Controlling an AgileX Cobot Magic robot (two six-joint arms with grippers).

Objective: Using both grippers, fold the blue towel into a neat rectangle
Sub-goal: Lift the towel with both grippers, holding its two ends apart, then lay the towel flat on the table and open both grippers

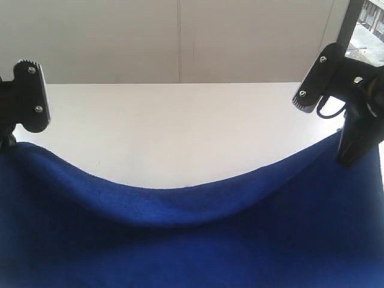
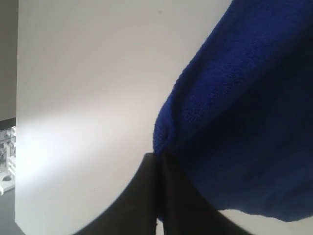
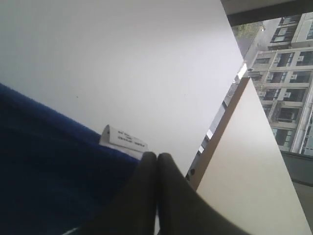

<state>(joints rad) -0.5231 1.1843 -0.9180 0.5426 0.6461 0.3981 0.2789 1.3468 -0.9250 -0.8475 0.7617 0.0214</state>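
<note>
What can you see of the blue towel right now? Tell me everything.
The blue towel is a deep royal-blue cloth, plain, with a soft plush pile. It hangs over the white table, pinched at one top corner by the shut left gripper and at the other by the shut right gripper. Its top edge sags in a smooth curve between them. A small white tag with print sticks out beside the right gripper. Its lower part runs out of view.

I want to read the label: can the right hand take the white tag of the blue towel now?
Probably not yet. The right hand is shut on a corner of the blue towel, and the white tag lies just beside it. Nothing blocks the way, but the hand would have to let go first.
</note>
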